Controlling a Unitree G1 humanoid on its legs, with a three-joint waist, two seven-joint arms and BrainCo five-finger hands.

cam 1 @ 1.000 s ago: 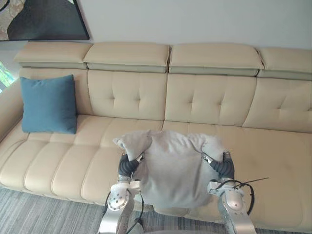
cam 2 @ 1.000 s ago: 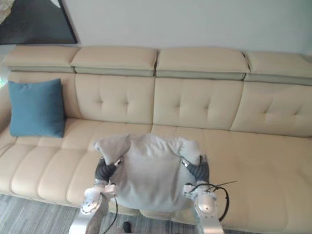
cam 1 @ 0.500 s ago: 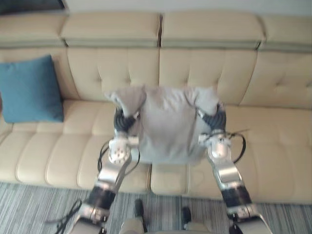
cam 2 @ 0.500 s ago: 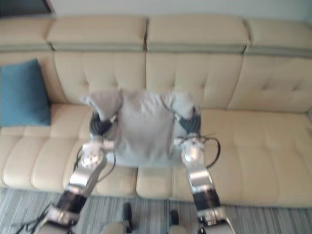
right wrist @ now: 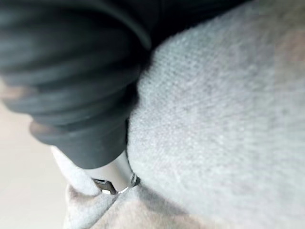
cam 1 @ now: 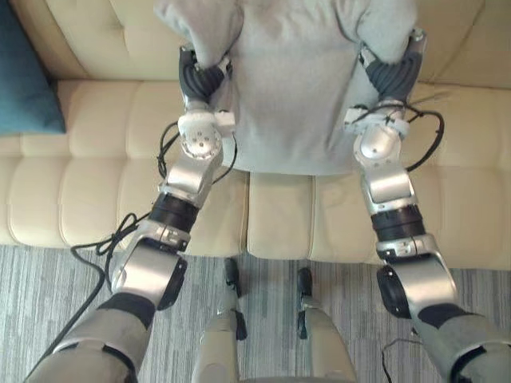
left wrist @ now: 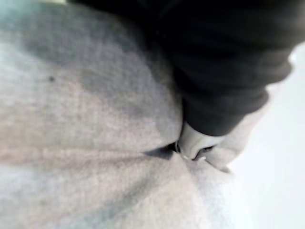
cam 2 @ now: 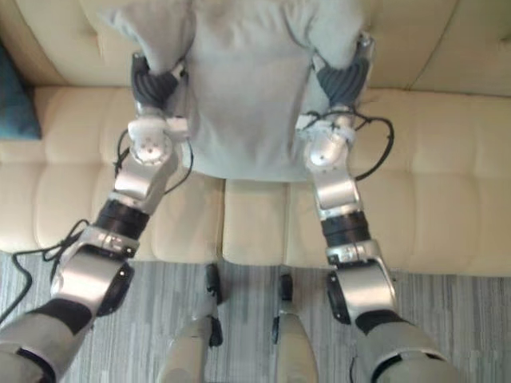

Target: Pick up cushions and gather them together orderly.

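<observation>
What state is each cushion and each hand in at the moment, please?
grey cushion: held up between both hands over the sofa, upper corners bunched.
blue cushion: standing on the seat towards the sofa's left, untouched.
left hand: pressed into the grey cushion's left side, grip hidden.
right hand: pressed into its right side, grip hidden.

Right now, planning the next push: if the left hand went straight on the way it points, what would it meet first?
The grey cushion, whose corner the left hand is pressed into. Beyond it the sofa backrest likely lies in line, though depth is unclear.
</observation>
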